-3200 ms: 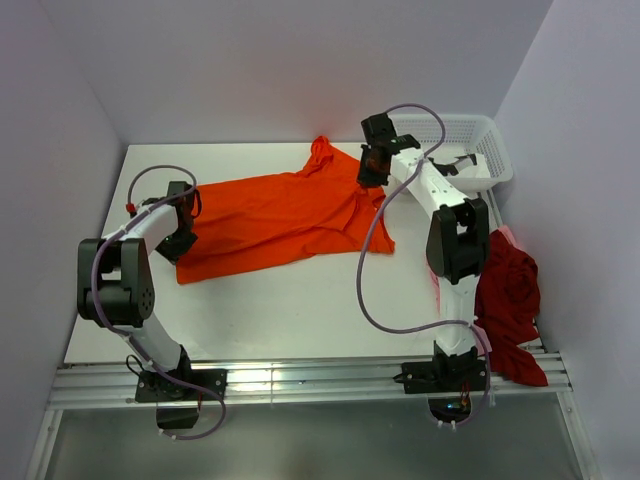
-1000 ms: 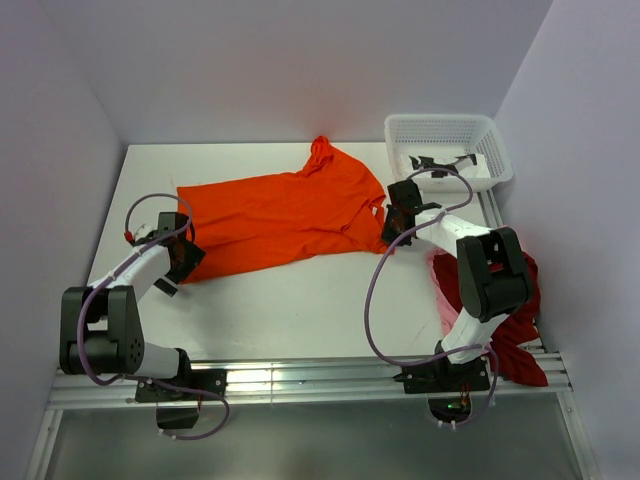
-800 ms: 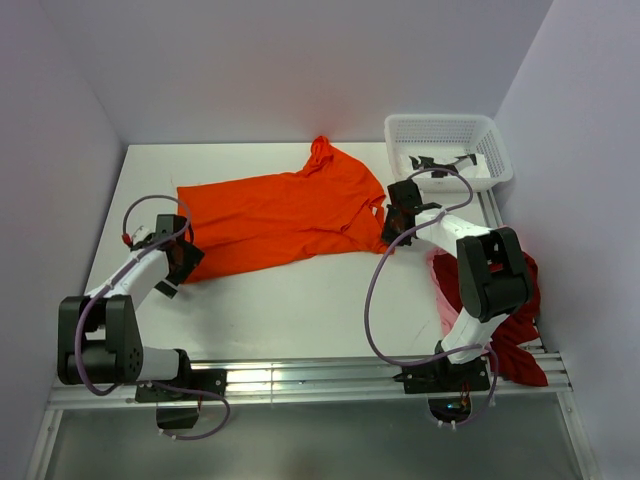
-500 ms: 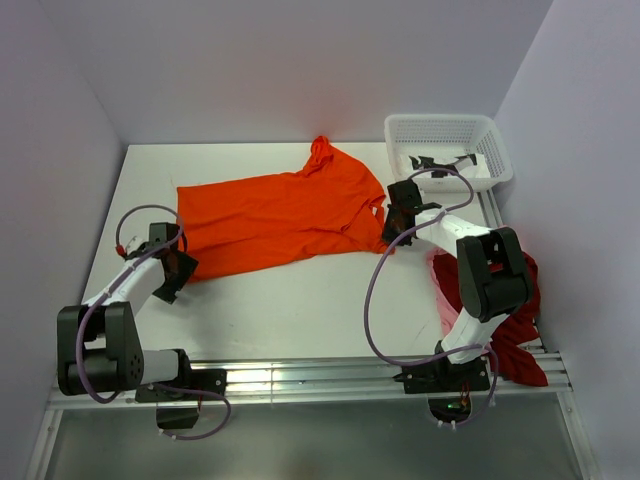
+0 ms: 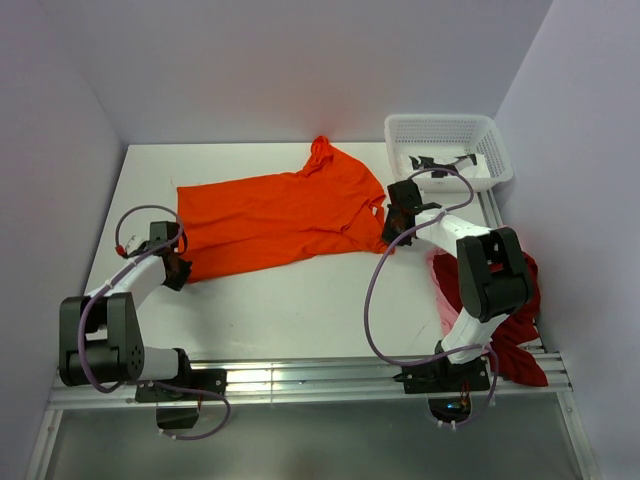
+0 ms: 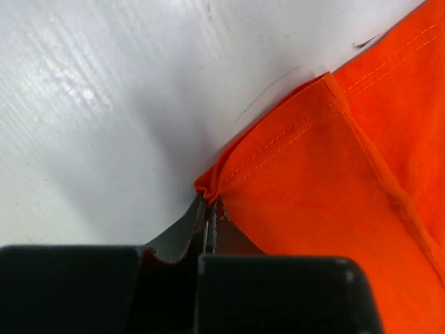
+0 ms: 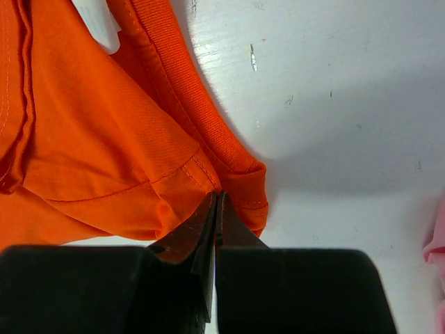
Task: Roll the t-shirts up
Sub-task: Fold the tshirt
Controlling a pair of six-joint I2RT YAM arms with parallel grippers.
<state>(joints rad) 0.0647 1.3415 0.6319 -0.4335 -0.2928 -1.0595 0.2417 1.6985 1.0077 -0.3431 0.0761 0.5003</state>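
Note:
A bright orange t-shirt [image 5: 280,215] lies spread flat across the white table. My left gripper [image 5: 178,268] is shut on its near left hem corner [image 6: 208,186], the cloth bunched between the tips. My right gripper [image 5: 392,228] is shut on the shirt's right edge by the collar [image 7: 219,184]. A dark red t-shirt [image 5: 512,300] hangs crumpled over the table's right edge, with a pale pink t-shirt [image 5: 445,285] showing from under it; the pink cloth [image 7: 434,247] also shows at the edge of the right wrist view.
A white lattice basket [image 5: 445,150] stands at the back right corner, just behind my right arm. Pale walls close in the table [image 5: 300,300] on the left, back and right. A metal rail [image 5: 300,378] runs along the near edge.
My left gripper slid toward the shirt's near left corner and closed on its hem. The right gripper has stayed shut on the shirt's right edge over the last second.

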